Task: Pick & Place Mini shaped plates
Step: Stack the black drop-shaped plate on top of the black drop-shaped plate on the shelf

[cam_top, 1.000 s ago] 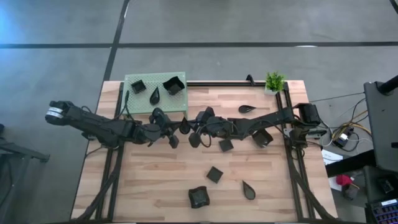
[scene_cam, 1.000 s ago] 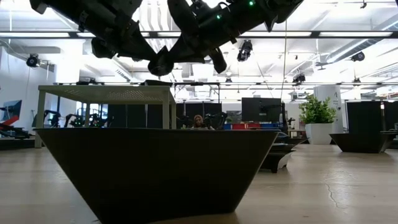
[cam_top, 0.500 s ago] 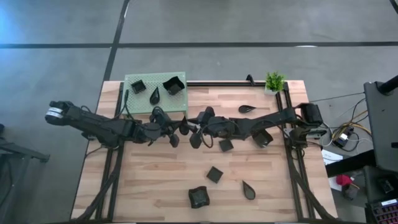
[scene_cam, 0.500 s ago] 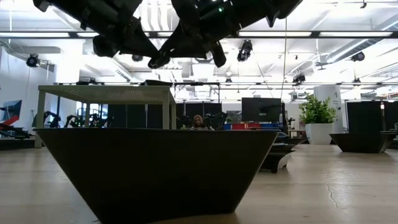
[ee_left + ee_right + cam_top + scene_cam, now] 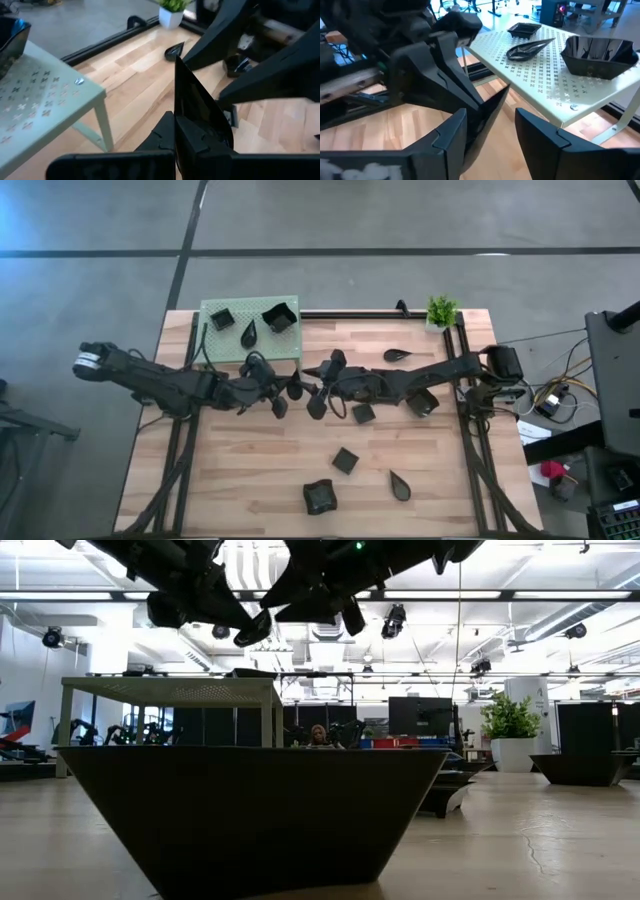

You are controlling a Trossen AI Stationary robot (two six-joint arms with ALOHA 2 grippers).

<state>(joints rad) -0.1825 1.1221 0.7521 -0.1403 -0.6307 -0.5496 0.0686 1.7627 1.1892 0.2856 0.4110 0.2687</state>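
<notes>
The two arms meet over the middle of the table (image 5: 250, 470), just in front of the green stand (image 5: 222, 335). The left gripper (image 5: 187, 135) is clamped on a small black leaf-shaped plate (image 5: 197, 105), which stands on edge between its fingers. The right gripper (image 5: 490, 125) sits right beside it with its fingers spread, and the plate's edge seems to reach into that gap. It looks like a hand-over in mid-air.

The risk, as I judge it, is in the left's grip: if it gives way as the right opens and backs off, the thin plate drops onto the wood. It is held by a narrow edge, so a nudge from the other fingers could twist it loose. The arms are also so close that they could knock each other or the stand's leg.

Three plates already rest on the stand (image 5: 592, 52). Others lie scattered on the table, among them a square one (image 5: 345, 460) and another leaf-shaped one (image 5: 400, 485).
</notes>
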